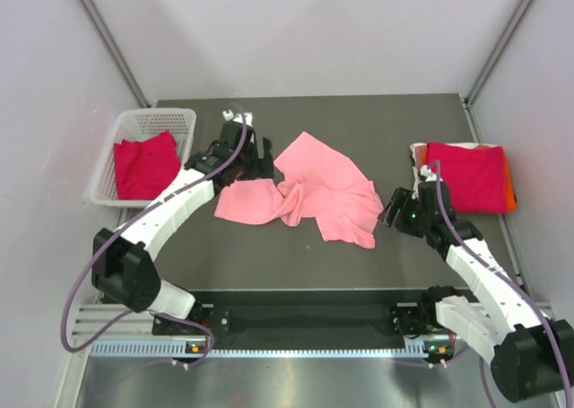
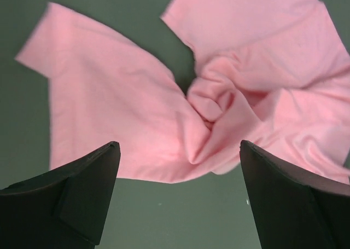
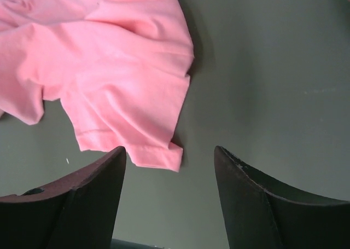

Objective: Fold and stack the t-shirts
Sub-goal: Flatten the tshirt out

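dark table [image 1: 269, 256] bears one crumpled salmon-pink t-shirt [image 1: 314, 193].

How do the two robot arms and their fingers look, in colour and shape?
The left arm and right arm have white links with black joints. A purple cable runs along each. The fingers are black and wedge-shaped.

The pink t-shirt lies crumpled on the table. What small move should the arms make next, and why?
Probably lower the left fingers onto the edge of the pink t-shirt just ahead of them and close. They stand open and empty, and the shirt is bunched at its middle, so it needs pulling flat before folding.
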